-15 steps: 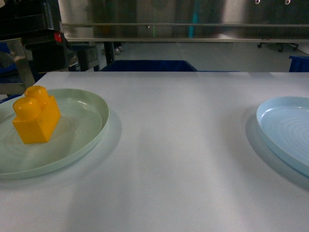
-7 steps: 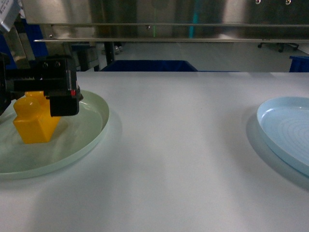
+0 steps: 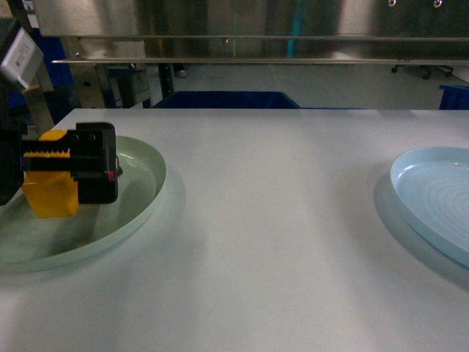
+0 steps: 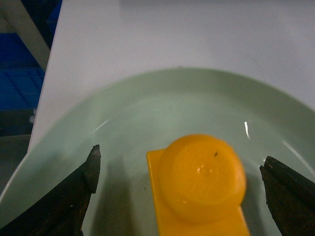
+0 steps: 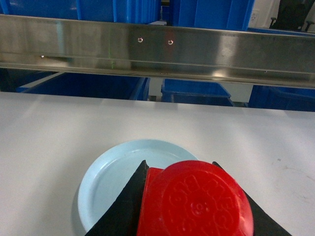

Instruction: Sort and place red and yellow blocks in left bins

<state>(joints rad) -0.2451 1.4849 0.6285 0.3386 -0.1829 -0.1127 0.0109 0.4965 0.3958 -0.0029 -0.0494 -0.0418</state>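
Left gripper [image 4: 179, 189] spread wide, yellow block [image 4: 202, 184] sitting btwn its fingers [image 4: 78, 189] on the green plate [image 4: 138, 103], not yet touched. Looks light, stiff, glossy, prob slippery; best pinch flat sides below the stud. Right gripper [image 5: 192, 206] clamps the red block [image 5: 194, 199] above blue plate [image 5: 108, 177].

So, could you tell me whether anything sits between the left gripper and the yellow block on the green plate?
Nothing visible does. The left gripper is open, its fingers flanking the yellow block with only bare green plate in the gaps on either side.
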